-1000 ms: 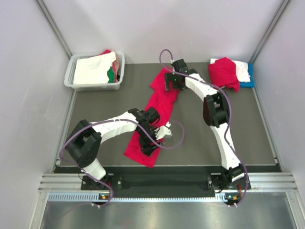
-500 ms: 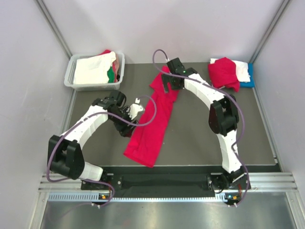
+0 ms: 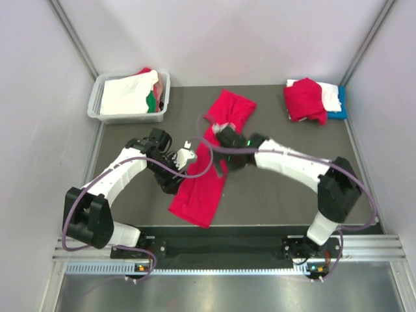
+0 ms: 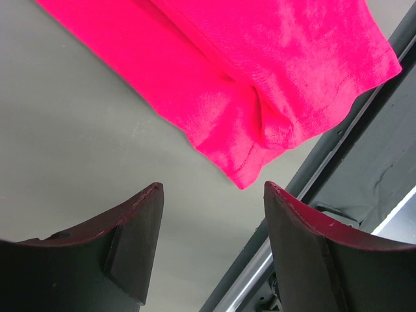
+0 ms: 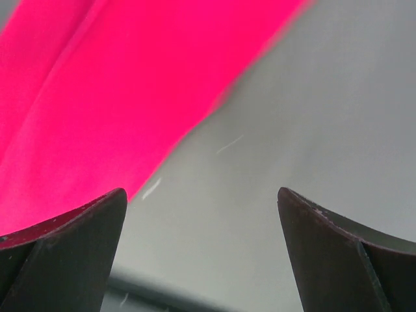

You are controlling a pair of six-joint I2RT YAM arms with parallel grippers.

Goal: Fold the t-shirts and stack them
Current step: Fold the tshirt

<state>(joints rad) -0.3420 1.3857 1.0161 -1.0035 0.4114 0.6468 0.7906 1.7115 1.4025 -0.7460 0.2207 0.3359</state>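
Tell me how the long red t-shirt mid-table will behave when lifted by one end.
Probably floppy: the red t-shirt lies rumpled in a long strip, its hem corner bunched in the left wrist view, so a lifted end would likely sag. Likely light: it lies thin against the table. Pushing would probably wrinkle it rather than slide it whole.

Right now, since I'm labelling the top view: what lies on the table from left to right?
tub → red shirt → shirt pile
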